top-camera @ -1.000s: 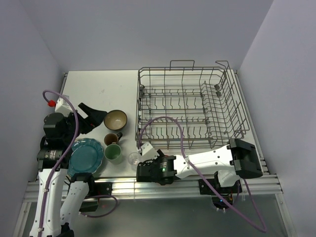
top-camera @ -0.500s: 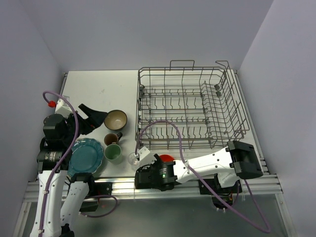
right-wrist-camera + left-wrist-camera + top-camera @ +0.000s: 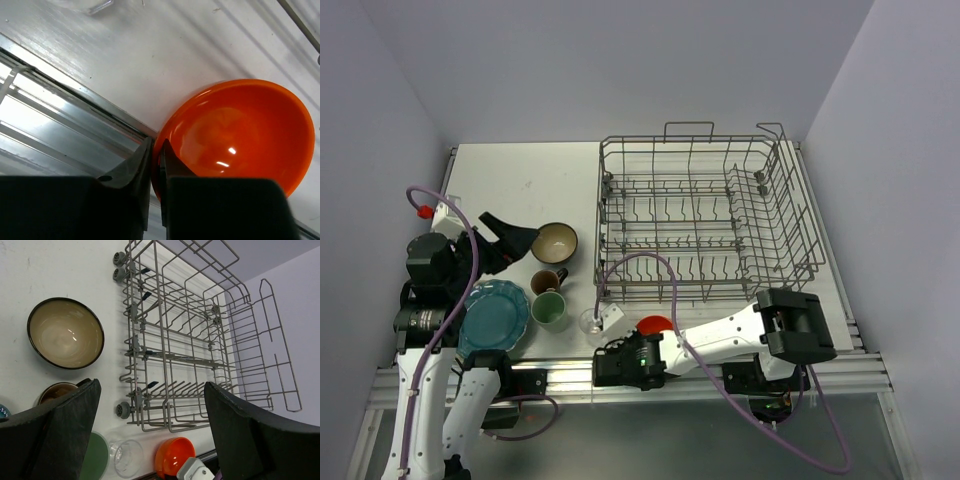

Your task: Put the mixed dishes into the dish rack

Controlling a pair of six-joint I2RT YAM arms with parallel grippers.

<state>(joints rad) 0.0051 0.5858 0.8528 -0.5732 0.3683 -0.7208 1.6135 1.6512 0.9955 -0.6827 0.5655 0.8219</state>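
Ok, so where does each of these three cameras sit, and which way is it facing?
Top external: fixed above and behind the bases, looking down on the table and dish rack; left arm and right arm both show.
Left wrist: on the left arm, facing across the table at the dish rack; left jaws frame the bottom, wide apart.
Right wrist: on the right arm, close above the orange bowl at the table's near edge; right jaws pinch its rim.
Shared: the orange bowl appears in all three.

dish rack (image 3: 710, 165) right | scalloped plate (image 3: 493, 318) left | small glass (image 3: 591, 321) before rack's left corner
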